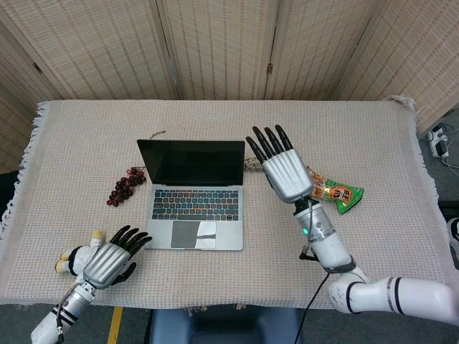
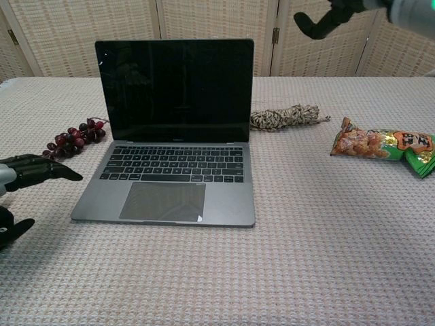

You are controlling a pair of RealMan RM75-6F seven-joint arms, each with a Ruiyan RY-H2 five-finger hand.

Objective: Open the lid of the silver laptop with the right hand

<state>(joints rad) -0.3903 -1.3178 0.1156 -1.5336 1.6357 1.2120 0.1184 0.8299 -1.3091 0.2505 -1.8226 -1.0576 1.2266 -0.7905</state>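
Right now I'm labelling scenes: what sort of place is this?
Probably an indoor test setup: a cloth-covered table with woven folding screens behind, holding an open laptop and mixed props.
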